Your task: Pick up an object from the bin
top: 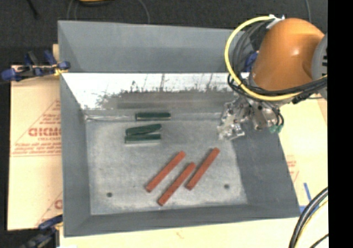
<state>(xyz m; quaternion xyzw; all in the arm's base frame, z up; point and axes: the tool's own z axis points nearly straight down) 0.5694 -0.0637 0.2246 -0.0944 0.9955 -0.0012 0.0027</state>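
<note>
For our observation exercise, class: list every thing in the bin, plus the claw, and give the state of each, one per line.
Claw: over the bin's right side, just beyond the right red bar's upper end.
Right red bar: flat, diagonal, not gripped.
Middle red bar: flat, diagonal, alongside it.
Left red bar: flat, diagonal, untouched.
Single green bar: flat, near the back slope.
Green bar pair: flat, side by side.
</note>
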